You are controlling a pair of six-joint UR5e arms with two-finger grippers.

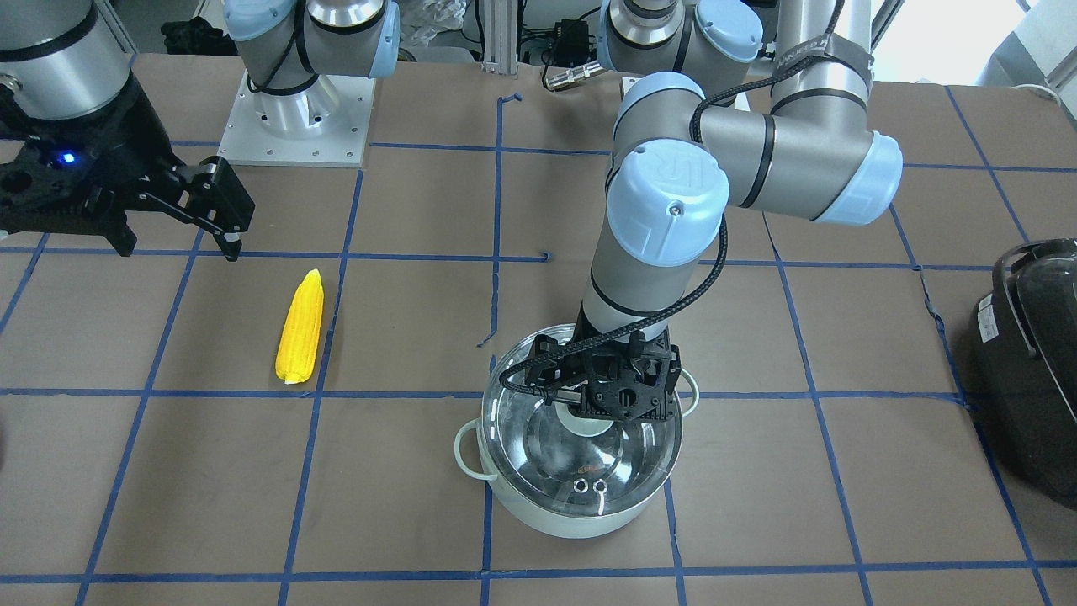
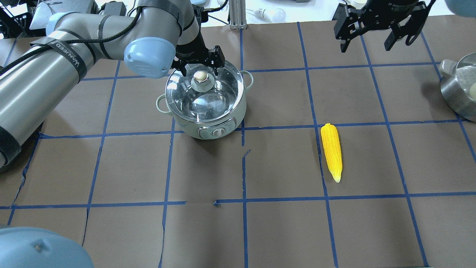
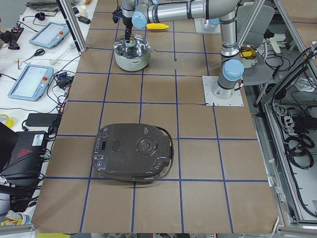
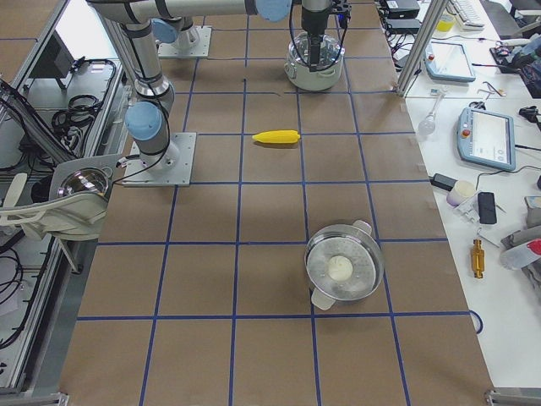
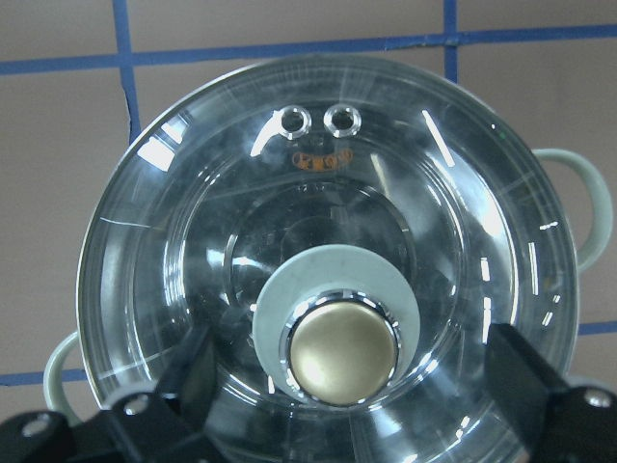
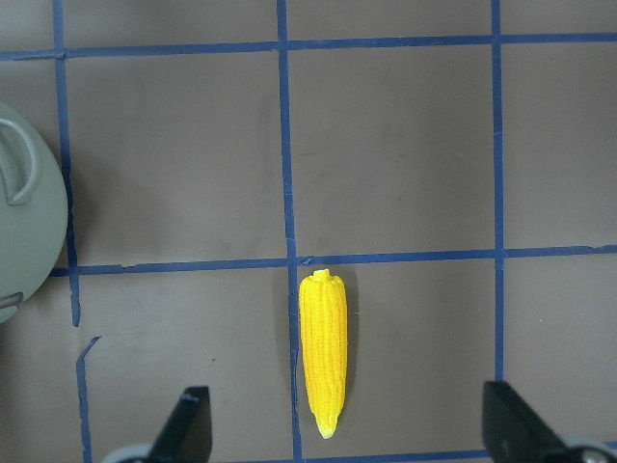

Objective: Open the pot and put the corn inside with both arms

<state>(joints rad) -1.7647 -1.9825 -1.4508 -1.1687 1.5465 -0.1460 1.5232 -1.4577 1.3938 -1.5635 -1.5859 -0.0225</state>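
While the lid sits on the pot near the worktop's operator-side edge, the left end effector straddles its knob, fingers apart; closing and lifting should come next. The right end effector hangs spread above the corn, mid-worktop.

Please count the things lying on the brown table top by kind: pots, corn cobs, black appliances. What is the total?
Pots: 2 (green pot, steel pot)
Corn cob: 1
Black appliance: 1
Total: 4
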